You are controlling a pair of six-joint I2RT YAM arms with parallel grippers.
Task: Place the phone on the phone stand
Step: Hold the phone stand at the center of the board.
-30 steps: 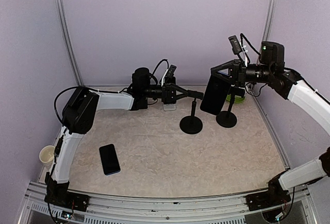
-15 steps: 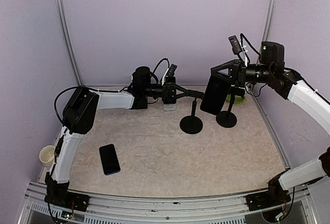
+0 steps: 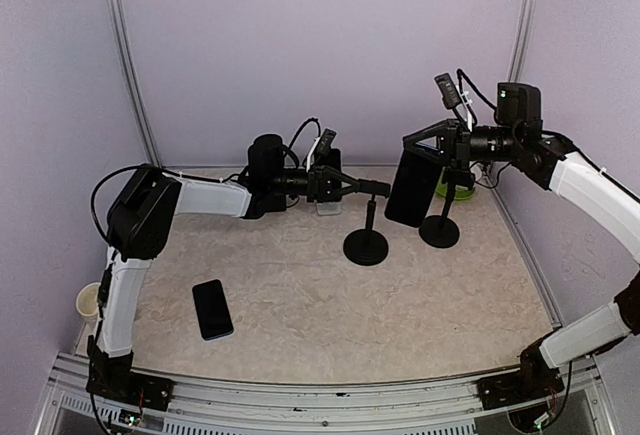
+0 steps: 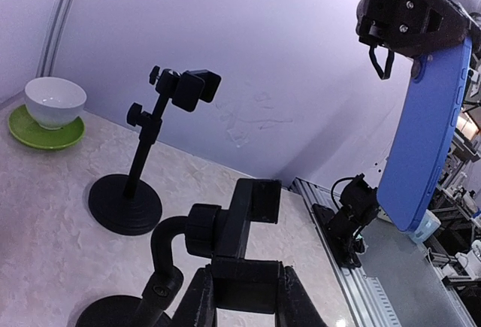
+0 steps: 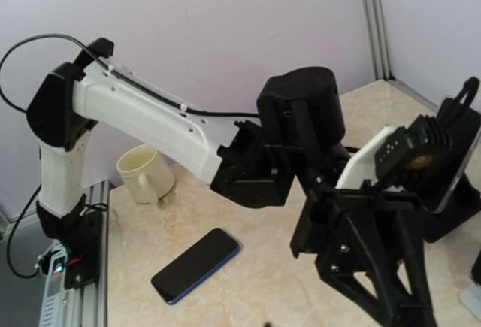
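A black phone stand (image 3: 366, 245) stands mid-table. My left gripper (image 3: 358, 187) reaches in from the left and is shut on the stand's clamp head (image 4: 242, 218), its fingers (image 4: 197, 297) pinching the lower bracket. My right gripper (image 3: 425, 152) is shut on the top of a blue-backed phone (image 3: 408, 190), which hangs upright just right of the clamp head and apart from it. From the left wrist, that phone (image 4: 427, 128) hangs at the upper right under the right gripper (image 4: 418, 37).
A second black stand (image 3: 440, 230) is behind the held phone. A white bowl (image 4: 54, 101) sits on a green saucer (image 4: 43, 130) at the back right. Another phone (image 3: 212, 309) lies flat near the front left, with a cream mug (image 5: 144, 173) at the left edge.
My left gripper has closed from open onto the stand's clamp head, and the stand has shifted slightly left. The right gripper with the phone has edged a little left.
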